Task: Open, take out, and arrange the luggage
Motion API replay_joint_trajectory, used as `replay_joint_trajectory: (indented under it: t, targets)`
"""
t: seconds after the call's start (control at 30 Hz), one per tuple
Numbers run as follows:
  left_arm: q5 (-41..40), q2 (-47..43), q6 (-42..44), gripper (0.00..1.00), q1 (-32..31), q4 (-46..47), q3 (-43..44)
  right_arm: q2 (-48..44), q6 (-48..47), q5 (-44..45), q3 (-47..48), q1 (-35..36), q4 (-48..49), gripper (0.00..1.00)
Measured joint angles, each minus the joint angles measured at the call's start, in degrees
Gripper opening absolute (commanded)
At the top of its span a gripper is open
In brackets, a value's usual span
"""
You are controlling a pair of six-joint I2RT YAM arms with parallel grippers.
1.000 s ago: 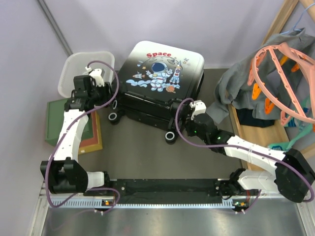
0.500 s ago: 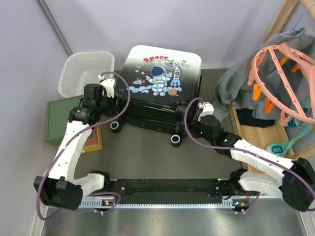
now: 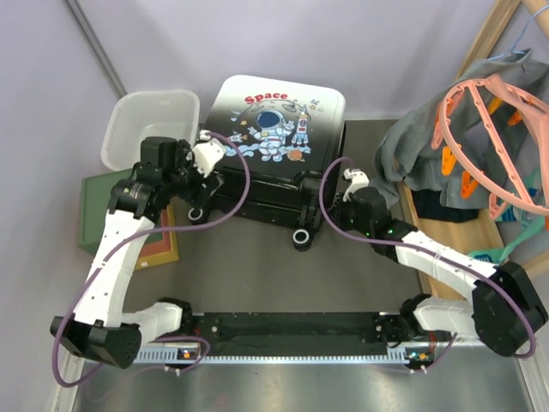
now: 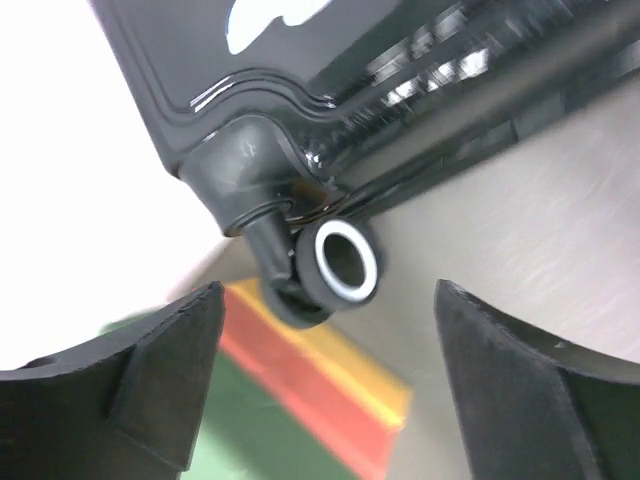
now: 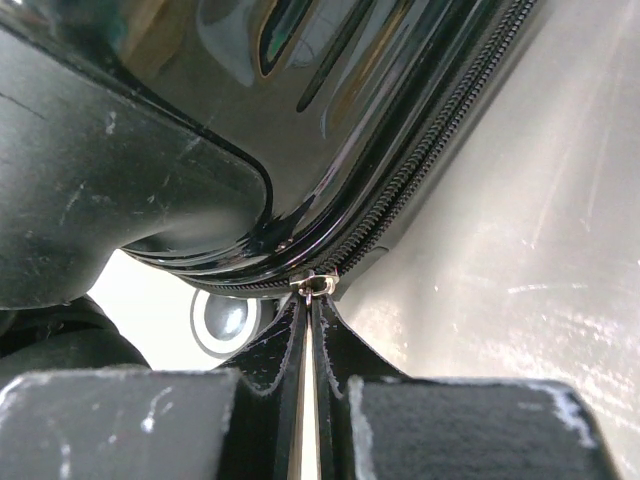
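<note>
Pinching luggage (image 3: 279,129) zip pull (image 5: 318,285), pull mostly hidden, right end effector (image 5: 312,305) closed, left end effector (image 4: 328,292) open near blurred wheel (image 4: 345,262)

One luggage (image 3: 276,129), one white basket (image 3: 129,112), two arms (image 3: 110,245) (image 3: 437,262), two visible wheels (image 3: 196,212) (image 3: 301,238), one grey garment (image 3: 420,159).

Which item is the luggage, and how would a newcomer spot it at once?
On the grey table, look at the far edge, between the white tub on the left and the heap of grey clothing on the right. The luggage lies there, printed side up: a glossy hard-shell suitcase. Only it has black wheels and a cartoon astronaut under the red word Space.
</note>
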Motion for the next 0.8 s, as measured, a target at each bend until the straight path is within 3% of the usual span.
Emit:
replay_joint_trajectory:
  t: [0.03,0.1,0.27,0.4,0.43,0.57,0.8]
  targets:
    - [0.74,0.02,3.82,0.77,0.0,-1.36,1.16,0.57,-0.22,-0.74,0.2,-0.46,0.46,0.0]
    - [2.05,-0.02,13.05,0.77,0.02,-4.31,2.86,1.7,-0.48,-2.54,0.57,-1.4,1.36,0.0]
    - [2.01,-0.13,44.39,0.86,-0.09,-13.55,3.98,5.35,-1.81,-5.14,3.08,-2.67,2.36,0.0]
    - [-5.7,-1.27,66.71,0.92,-0.13,-15.91,-0.11,7.34,-2.29,-6.25,4.22,-2.8,3.54,0.0]
    - [-7.56,-1.7,69.72,0.98,-0.13,-15.89,-1.7,7.61,-2.32,-6.49,4.22,-2.8,4.0,0.0]
    - [-11.34,-2.45,78.34,0.99,0.87,-15.45,-6.25,8.07,-2.36,-7.04,4.22,-2.82,4.81,0.0]
    - [-13.16,3.28,82.9,0.99,1.14,-12.24,-5.55,8.15,-2.4,-7.85,4.22,-3.06,5.05,0.0]
